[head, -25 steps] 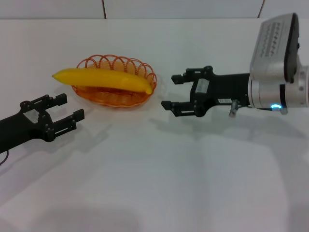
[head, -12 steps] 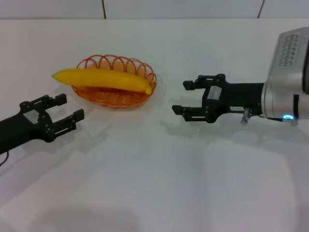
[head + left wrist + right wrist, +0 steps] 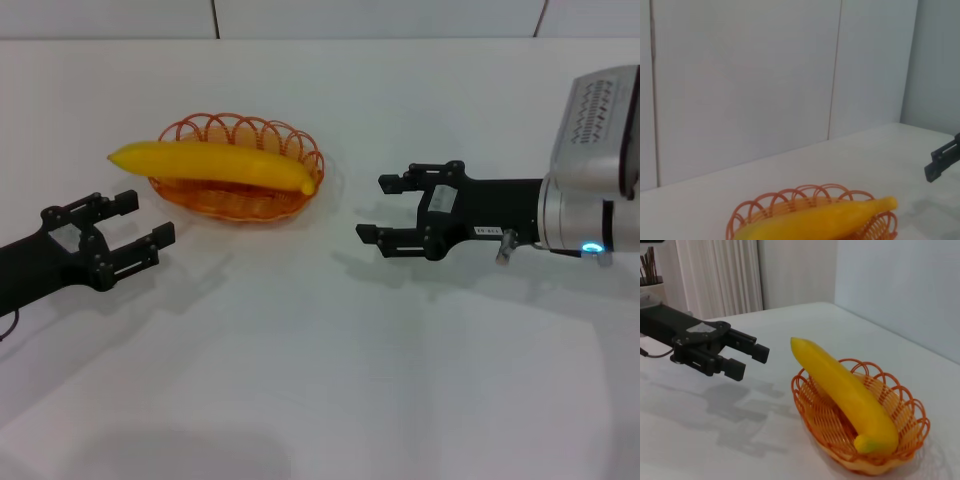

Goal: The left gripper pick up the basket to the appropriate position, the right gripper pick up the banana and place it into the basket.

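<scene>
The orange wire basket [image 3: 200,130] stands on the white table, left of centre at the back. The yellow banana [image 3: 215,164] lies across it, its ends sticking out over the rim. Both also show in the left wrist view, basket [image 3: 756,209] and banana [image 3: 825,220], and in the right wrist view, basket [image 3: 912,415] and banana [image 3: 845,390]. My left gripper [image 3: 128,227] is open and empty, above the table in front-left of the basket; it also shows in the right wrist view [image 3: 749,360]. My right gripper [image 3: 381,209] is open and empty, to the right of the basket, apart from it.
The white table [image 3: 330,370] stretches wide in front of both arms. A white panelled wall [image 3: 765,80] stands behind it. The silver-white right arm [image 3: 600,170] fills the right edge.
My right gripper has drawn back to the right, away from the basket, and dropped slightly. The left gripper, basket and banana have not moved.
</scene>
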`<control>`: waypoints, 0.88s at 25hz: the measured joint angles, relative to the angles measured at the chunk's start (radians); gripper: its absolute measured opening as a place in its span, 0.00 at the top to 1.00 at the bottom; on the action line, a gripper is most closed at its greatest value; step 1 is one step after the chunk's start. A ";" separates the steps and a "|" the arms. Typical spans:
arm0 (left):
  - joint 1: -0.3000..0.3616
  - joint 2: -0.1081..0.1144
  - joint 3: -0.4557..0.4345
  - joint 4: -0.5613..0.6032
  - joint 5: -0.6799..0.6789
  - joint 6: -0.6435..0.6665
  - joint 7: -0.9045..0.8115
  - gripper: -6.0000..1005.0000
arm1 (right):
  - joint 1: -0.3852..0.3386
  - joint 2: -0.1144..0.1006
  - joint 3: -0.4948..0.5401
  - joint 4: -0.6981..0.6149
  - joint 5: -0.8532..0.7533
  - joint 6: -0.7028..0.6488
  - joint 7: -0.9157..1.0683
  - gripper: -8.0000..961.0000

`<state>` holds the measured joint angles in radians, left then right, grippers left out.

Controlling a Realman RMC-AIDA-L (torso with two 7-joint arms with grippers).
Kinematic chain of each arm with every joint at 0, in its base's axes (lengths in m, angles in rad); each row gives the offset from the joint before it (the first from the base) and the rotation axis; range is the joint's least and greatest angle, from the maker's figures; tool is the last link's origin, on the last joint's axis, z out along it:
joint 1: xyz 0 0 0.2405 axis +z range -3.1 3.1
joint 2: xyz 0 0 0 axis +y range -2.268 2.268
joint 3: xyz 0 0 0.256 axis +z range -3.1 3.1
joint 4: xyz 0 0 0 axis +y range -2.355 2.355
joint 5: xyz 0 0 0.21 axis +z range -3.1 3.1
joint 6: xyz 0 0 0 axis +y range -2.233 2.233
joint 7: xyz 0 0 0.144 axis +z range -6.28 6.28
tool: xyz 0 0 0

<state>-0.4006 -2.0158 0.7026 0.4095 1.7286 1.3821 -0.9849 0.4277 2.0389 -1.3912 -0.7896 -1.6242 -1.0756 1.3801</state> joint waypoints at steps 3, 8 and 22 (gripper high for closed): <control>-0.001 0.000 0.000 0.000 0.000 0.000 0.000 0.30 | 0.006 0.000 0.000 0.012 -0.003 0.001 0.000 0.23; 0.005 -0.001 0.000 0.000 0.000 -0.007 0.000 0.30 | 0.011 -0.002 0.001 0.020 -0.005 0.003 -0.001 0.23; 0.019 -0.014 0.001 -0.008 0.005 -0.106 0.027 0.30 | 0.010 -0.002 0.003 0.023 -0.004 0.003 -0.001 0.24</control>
<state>-0.3819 -2.0297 0.7039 0.4019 1.7341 1.2765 -0.9578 0.4379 2.0371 -1.3882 -0.7670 -1.6287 -1.0722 1.3790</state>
